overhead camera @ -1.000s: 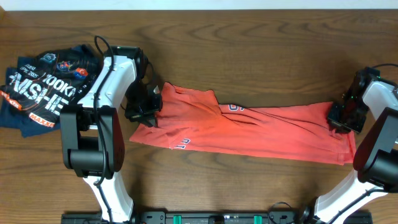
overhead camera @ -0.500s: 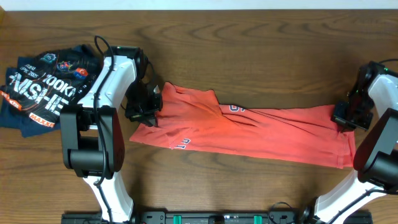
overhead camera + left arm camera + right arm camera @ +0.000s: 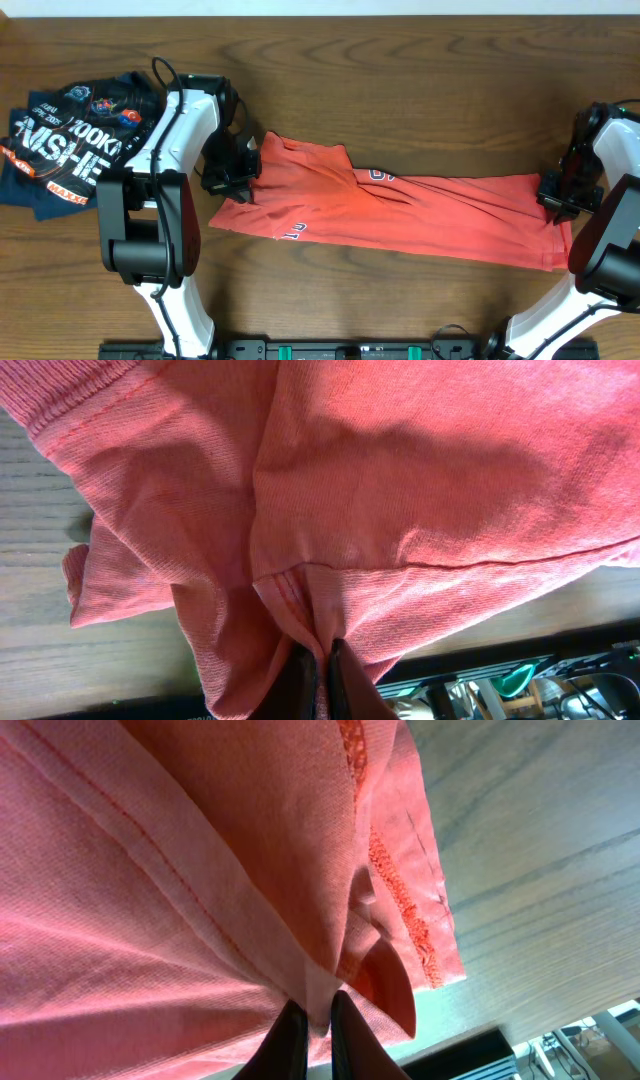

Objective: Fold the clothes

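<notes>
The clothes, a coral-red T-shirt (image 3: 400, 210), lie stretched left to right across the wooden table as a long folded band, a bit of white lettering showing near the middle. My left gripper (image 3: 240, 175) is shut on the shirt's left end; in the left wrist view the dark fingers (image 3: 305, 680) pinch a fold of red cloth (image 3: 400, 480). My right gripper (image 3: 558, 195) holds the right end; its jaws (image 3: 318, 1030) pinch a hemmed edge of the red fabric (image 3: 150, 870), which is lifted off the wood.
A dark navy garment (image 3: 70, 145) with white and orange lettering lies crumpled at the table's left. The left arm's base (image 3: 226, 353) and the right arm's base (image 3: 610, 250) stand near the front edge. The table's far edge meets a white wall.
The right gripper has shifted right and slightly to the front with the shirt's right end, pulling the cloth straighter. The left gripper has kept its place.
</notes>
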`<move>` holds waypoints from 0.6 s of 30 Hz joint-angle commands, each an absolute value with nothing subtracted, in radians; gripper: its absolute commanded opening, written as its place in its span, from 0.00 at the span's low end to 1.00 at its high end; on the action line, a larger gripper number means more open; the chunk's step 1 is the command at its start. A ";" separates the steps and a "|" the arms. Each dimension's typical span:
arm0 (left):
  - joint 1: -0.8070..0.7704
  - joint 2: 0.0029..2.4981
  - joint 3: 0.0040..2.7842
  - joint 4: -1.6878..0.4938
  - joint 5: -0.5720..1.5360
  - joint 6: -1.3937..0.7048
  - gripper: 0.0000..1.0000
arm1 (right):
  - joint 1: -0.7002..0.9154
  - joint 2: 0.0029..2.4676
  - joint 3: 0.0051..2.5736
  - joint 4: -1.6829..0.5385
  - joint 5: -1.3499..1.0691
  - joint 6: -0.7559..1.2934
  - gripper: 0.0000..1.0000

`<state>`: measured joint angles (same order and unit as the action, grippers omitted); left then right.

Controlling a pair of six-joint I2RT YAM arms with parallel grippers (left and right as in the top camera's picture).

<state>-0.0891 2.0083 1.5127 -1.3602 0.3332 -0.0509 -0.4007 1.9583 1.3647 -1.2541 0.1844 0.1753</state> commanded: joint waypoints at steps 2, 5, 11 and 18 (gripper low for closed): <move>-0.091 2.006 1.509 -1.363 0.321 -0.038 0.06 | -0.408 1.935 1.381 -1.265 0.215 0.174 0.08; -0.091 2.006 1.509 -1.363 0.321 -0.038 0.06 | -0.408 1.935 1.381 -1.272 0.215 0.175 0.01; -0.091 2.006 1.509 -1.364 0.321 -0.038 0.06 | -0.408 1.935 1.381 -1.352 0.245 0.175 0.02; -0.091 2.006 1.509 -1.363 0.321 -0.038 0.06 | -0.408 1.935 1.381 -1.458 0.247 0.179 0.12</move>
<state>-0.0891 2.0087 1.5127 -1.3602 0.3332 -0.0509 -0.4007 1.9583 1.3663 -1.4456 0.2195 0.1776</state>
